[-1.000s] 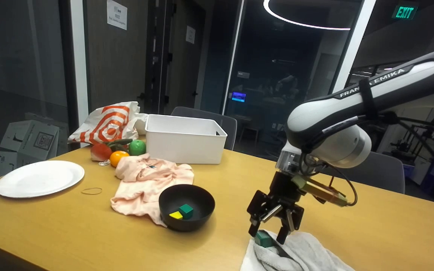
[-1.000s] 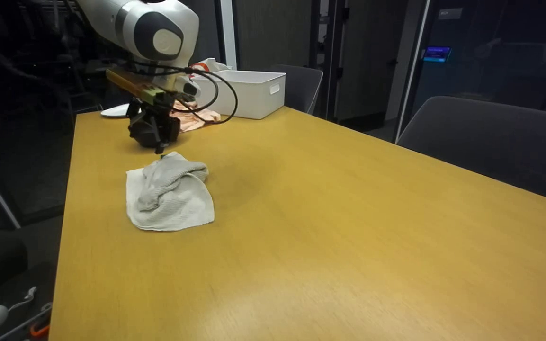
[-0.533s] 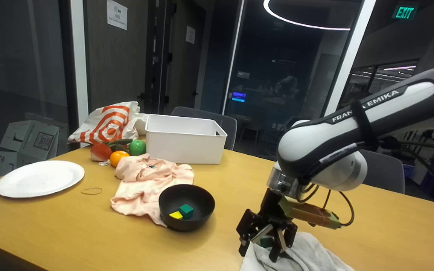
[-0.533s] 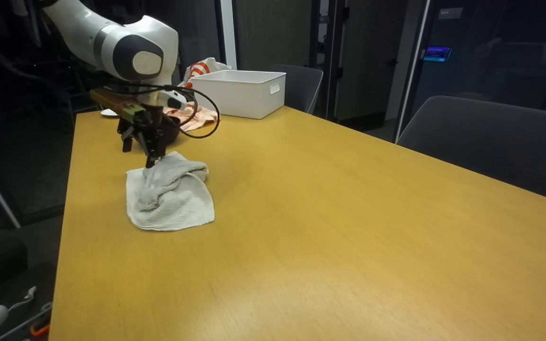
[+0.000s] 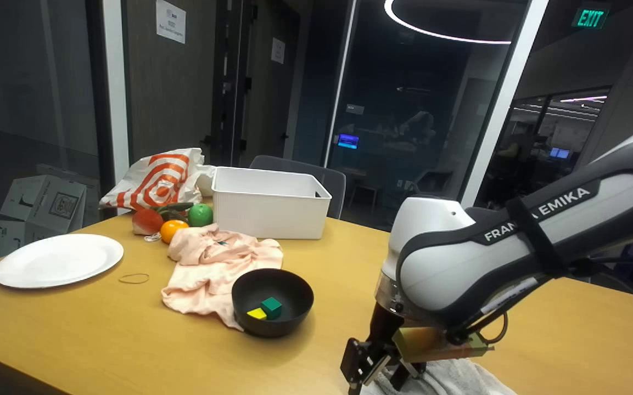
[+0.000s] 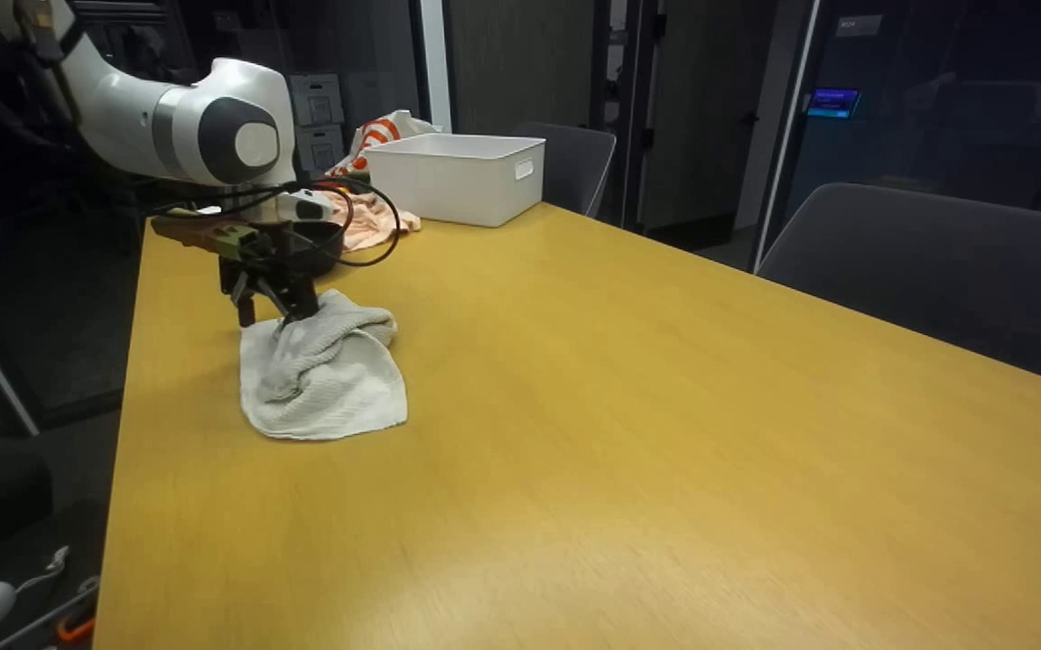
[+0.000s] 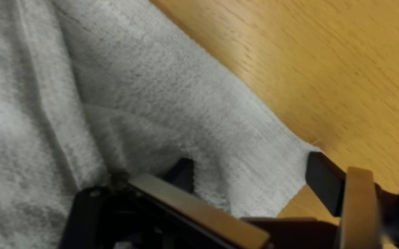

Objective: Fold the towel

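In an exterior view the white towel [image 6: 326, 375] lies rumpled near a long edge of the desk [image 6: 664, 433], a thick fold [image 6: 330, 348] bunched across it and a flatter part spread beside that. It looks light and limp, so it should drape rather than hold a shape; nothing about it seems fragile or slick.

In an exterior view the claw [image 5: 376, 385] points down at the lower border, where much of the towel falls out of sight; the black bowl [image 5: 272, 326] stands apart from both.

In the wrist view the fingers [image 7: 324, 183] stand apart with a corner [image 7: 272, 180] of the towel in the gap: one tip is down at the cloth, the other just at the corner's outer end. Whether either presses on it I cannot tell. That corner seems the place to take hold: flat, probably a single layer, with a nubby pile that should grip well. A pinch low against the desk would likely gather it; too shallow, and it may slip free.
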`<state>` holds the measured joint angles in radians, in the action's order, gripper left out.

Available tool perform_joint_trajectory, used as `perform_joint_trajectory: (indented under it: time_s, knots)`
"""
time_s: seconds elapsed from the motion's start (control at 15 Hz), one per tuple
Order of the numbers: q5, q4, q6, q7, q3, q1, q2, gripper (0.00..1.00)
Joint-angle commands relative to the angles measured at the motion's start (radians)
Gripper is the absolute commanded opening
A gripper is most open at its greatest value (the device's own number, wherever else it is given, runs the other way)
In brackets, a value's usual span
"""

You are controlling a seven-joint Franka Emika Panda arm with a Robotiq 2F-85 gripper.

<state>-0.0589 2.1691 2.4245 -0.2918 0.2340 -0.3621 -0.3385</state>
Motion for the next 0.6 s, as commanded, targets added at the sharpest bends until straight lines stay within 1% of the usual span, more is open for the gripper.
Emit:
perform_joint_trajectory:
  time_s: [0.0,0.07,0.2,0.4,0.47,0.53]
  knots:
    - [0.081,0.021,0.044,-0.069,-0.025,-0.03,0.003,0.58]
    - [0.094,0.021,0.047,-0.08,-0.027,-0.032,0.005,0.49]
    - [0.128,0.023,0.056,-0.105,-0.034,-0.038,0.009,0.36]
    - [0.181,0.024,0.056,-0.146,-0.049,-0.048,0.013,0.12]
    - [0.191,0.026,0.058,-0.156,-0.051,-0.048,0.016,0.08]
    - [0.186,0.028,0.058,-0.153,-0.049,-0.042,0.022,0.07]
